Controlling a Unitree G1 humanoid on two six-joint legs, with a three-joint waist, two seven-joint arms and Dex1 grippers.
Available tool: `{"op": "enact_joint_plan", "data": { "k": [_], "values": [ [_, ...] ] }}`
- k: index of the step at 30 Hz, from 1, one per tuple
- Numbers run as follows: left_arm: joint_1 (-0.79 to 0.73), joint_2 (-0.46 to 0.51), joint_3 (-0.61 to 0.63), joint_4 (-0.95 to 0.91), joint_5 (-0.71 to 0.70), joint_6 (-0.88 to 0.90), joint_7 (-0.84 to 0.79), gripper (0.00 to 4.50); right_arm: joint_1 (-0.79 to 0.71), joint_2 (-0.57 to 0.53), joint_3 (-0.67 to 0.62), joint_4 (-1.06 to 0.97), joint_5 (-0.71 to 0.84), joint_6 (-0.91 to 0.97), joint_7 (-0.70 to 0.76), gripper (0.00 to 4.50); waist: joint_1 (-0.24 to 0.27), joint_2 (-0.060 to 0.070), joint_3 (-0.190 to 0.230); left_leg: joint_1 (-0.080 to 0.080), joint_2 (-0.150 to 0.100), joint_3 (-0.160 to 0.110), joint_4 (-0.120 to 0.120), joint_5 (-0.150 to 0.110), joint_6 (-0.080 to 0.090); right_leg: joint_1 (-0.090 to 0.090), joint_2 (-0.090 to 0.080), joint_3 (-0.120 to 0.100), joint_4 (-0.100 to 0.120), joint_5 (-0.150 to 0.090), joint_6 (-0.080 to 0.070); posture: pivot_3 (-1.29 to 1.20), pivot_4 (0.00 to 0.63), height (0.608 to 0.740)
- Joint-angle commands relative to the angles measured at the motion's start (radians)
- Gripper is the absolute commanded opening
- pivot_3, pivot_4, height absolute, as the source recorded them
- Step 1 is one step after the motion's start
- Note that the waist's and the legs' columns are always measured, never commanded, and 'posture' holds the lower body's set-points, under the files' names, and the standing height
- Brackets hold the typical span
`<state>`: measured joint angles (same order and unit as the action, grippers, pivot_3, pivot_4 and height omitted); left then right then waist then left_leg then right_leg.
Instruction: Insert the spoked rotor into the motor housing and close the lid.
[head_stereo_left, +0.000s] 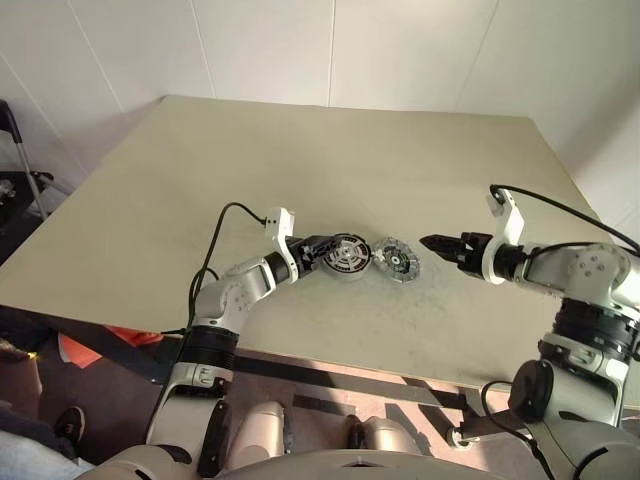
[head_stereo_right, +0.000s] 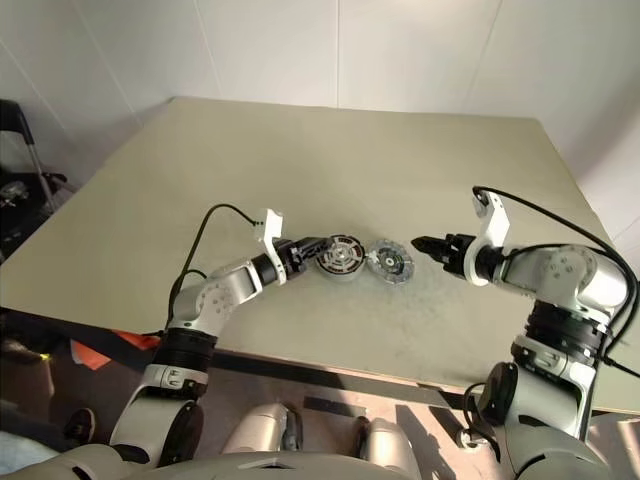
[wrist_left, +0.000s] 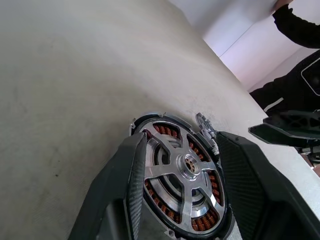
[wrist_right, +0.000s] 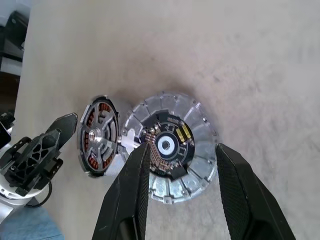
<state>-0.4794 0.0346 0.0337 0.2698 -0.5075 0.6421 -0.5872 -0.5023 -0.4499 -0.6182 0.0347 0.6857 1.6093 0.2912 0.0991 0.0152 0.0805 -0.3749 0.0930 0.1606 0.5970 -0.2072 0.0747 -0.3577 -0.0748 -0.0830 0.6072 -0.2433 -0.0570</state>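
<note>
The left gripper (wrist_left: 177, 185) had its two black fingers (wrist_left: 122, 185) set one on each side of the motor housing (head_stereo_left: 347, 254), pressed against its dark rim, so the jaws were closed on that housing at roughly half their spread. Between those jaws the spoked rotor (wrist_left: 186, 172) sat inside the housing, its silver hub and spokes lying over the reddish-copper windings. In the head views the housing stood tilted on the table (head_stereo_left: 300, 160) in that grip rather than lying flat.

The right gripper (wrist_right: 177, 200) held nothing: its fingers (wrist_right: 127, 195) stood apart, and the lid (wrist_right: 170, 145) lay tilted on the table just ahead of the tips, seen through the gap between them but not touched. In the left eye view the right gripper (head_stereo_left: 437, 243) hung just off the lid's (head_stereo_left: 398, 260) far side from the housing.

The lid's ribbed grey edge lay just beside the housing's rim; whether they touched could not be told. Its dark centre carried a small circuit board with gold pads; no writing or brand could be read on any part.

A person's dark sleeve (wrist_left: 300, 30) showed beyond the table edge.
</note>
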Motion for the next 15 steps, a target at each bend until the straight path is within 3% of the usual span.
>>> {"op": "enact_joint_plan", "data": {
  "k": [1,8,15],
  "values": [
    [-0.034,0.009,-0.011,0.007,0.007,-0.006,-0.021,2.37,0.078,0.038,-0.053,-0.080,0.211,0.005,-0.171,2.28,0.002,0.000,0.000,0.000,0.000,0.000,0.000,0.000,0.000,0.000,0.000,0.000,0.000,0.000,0.000,0.00,0.000,0.740],
    [-0.047,0.022,-0.020,0.025,0.017,-0.008,-0.031,2.37,0.157,0.120,-0.083,-0.105,0.479,0.005,-0.444,2.28,0.001,0.002,0.000,0.002,0.000,0.001,0.000,0.000,-0.001,0.002,0.000,0.000,-0.001,0.000,0.000,0.00,0.000,0.740],
    [-0.042,0.034,-0.020,0.016,0.018,-0.005,-0.027,2.37,0.066,0.227,-0.130,-0.037,0.472,-0.001,-0.572,2.28,-0.003,0.003,0.000,0.003,0.000,0.001,-0.001,0.001,-0.002,0.002,0.000,0.000,-0.001,0.000,0.001,0.00,0.000,0.740]
  ]
}}
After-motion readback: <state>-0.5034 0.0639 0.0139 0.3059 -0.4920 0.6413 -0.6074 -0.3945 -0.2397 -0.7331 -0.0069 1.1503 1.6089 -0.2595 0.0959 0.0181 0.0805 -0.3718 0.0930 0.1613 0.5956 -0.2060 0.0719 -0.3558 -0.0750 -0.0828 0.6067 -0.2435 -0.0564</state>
